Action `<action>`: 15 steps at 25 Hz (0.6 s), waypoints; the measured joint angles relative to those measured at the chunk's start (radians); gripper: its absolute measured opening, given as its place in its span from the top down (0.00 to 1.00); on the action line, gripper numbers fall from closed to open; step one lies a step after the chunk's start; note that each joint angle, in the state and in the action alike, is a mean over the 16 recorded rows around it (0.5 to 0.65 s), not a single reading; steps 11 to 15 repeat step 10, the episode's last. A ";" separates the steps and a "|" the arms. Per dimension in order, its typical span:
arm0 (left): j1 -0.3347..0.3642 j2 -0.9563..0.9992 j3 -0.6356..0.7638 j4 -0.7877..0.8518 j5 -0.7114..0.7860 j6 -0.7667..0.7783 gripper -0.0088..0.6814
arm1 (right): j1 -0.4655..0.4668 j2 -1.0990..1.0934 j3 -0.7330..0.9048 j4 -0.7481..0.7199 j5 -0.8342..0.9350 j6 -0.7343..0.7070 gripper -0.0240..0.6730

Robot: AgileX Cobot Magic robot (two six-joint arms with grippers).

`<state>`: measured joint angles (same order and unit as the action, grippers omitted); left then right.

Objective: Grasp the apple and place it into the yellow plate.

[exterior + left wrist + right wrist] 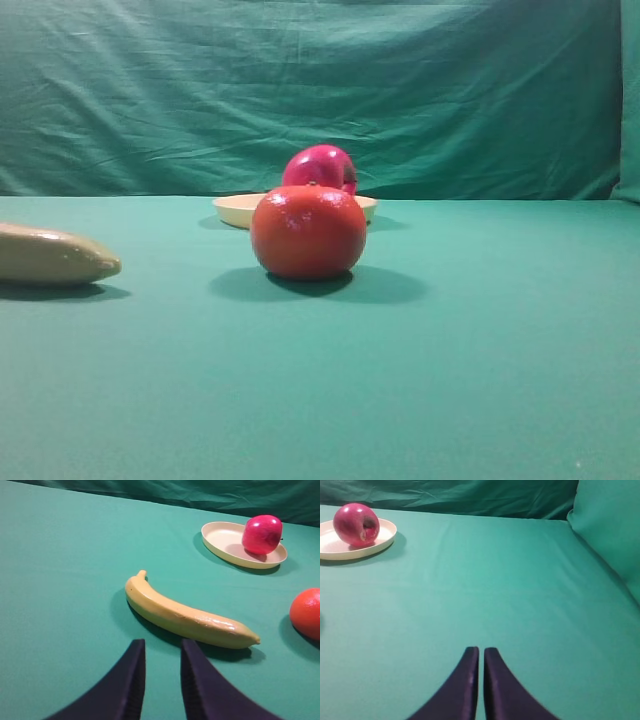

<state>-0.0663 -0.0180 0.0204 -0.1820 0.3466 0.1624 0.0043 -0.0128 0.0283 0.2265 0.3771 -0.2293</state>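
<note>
1. The apple already sits in the plate. In the left wrist view it rests on the plate's 3 o'clock side, inside the rim; in the right wrist view it shows a pale, dark-edged patch at its dimple.
2. Nothing grips the apple; neither end effector is near it in any view.
3. Judged from this, the placing is done. At most, pulling the arms back to rest seems left.
4. The right end effector has its fingers together with only a thin slit between them, empty, over bare table, with the plate far off at its 10 o'clock.
5. The left end effector has its fingers a little apart, holding nothing, just short of the banana.
6. The banana lies between the left end effector and the plate, stem end toward 10 o'clock.
7. The orange-red fruit stands apart from the plate, at the plate's 6 o'clock in the high view, where it hides part of the apple.
</note>
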 joint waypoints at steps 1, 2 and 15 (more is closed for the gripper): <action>0.000 0.000 0.000 0.000 0.000 0.000 0.76 | 0.000 0.000 0.000 0.000 0.000 0.000 0.97; 0.000 0.000 0.000 0.000 0.000 0.000 0.76 | 0.000 0.000 0.000 0.000 0.000 0.000 0.97; 0.000 0.000 0.000 0.000 0.000 0.000 0.76 | 0.000 0.000 0.000 0.000 0.000 0.000 0.97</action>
